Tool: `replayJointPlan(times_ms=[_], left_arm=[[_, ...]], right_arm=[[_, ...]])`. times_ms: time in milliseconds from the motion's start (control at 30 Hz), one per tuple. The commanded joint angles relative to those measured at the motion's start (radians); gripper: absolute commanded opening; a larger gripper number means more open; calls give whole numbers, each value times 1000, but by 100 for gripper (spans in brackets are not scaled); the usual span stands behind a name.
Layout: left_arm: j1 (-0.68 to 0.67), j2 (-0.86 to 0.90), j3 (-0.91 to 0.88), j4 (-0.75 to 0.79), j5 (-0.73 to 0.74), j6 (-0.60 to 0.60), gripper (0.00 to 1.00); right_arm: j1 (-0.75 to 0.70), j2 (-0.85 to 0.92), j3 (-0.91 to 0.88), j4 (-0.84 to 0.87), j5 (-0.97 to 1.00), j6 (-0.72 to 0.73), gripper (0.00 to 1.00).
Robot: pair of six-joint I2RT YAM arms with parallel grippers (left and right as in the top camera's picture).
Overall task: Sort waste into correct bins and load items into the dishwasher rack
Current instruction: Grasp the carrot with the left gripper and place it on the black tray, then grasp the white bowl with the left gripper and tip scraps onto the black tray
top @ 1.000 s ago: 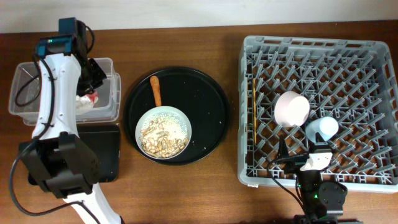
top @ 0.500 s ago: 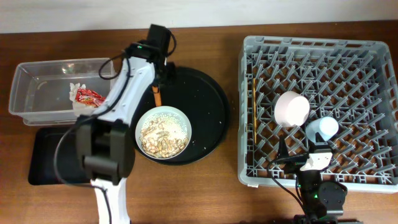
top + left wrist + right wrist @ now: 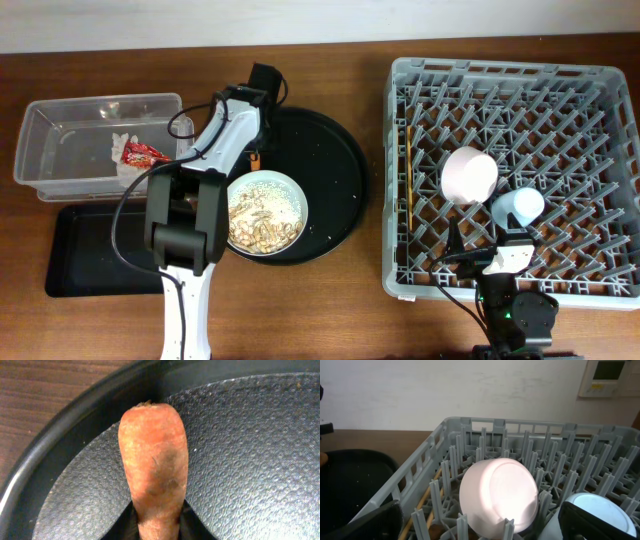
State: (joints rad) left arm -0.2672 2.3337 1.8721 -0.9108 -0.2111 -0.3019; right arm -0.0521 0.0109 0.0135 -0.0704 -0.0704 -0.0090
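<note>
Left wrist view: the left gripper (image 3: 158, 529) had its fingers (image 3: 120, 532) pinched around the middle of the carrot stick (image 3: 152, 460). The stick ran straight ahead of the fingertips, low over the round tray (image 3: 250, 460). It was orange, dull-skinned and faintly scuffed, with a blunt far tip near the rim. Trouble? That mid-length hold could let it swing or slip on the lift and drop before reaching a bin. Farther off, the right gripper (image 3: 485, 527) sat with fingers apart at the rack (image 3: 450, 430).

Left arm (image 3: 228, 130) — white links, black joints, looping black cables.
</note>
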Motion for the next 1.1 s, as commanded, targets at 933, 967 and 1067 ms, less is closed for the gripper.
replayJointPlan(times_ms=[933,967,1067], left_arm=[[608,-793,-822,-10,193,-268,67],[608,-793,-792,-41,259,-228,67],[525,-811,-697,-71,447,-74,62]], right_arm=[[-7,-5,-8,0,-5,-6,98],[-7,-5,-8,0,-5,-6,98],[-7,-5,-8,0,-5,-6,98]])
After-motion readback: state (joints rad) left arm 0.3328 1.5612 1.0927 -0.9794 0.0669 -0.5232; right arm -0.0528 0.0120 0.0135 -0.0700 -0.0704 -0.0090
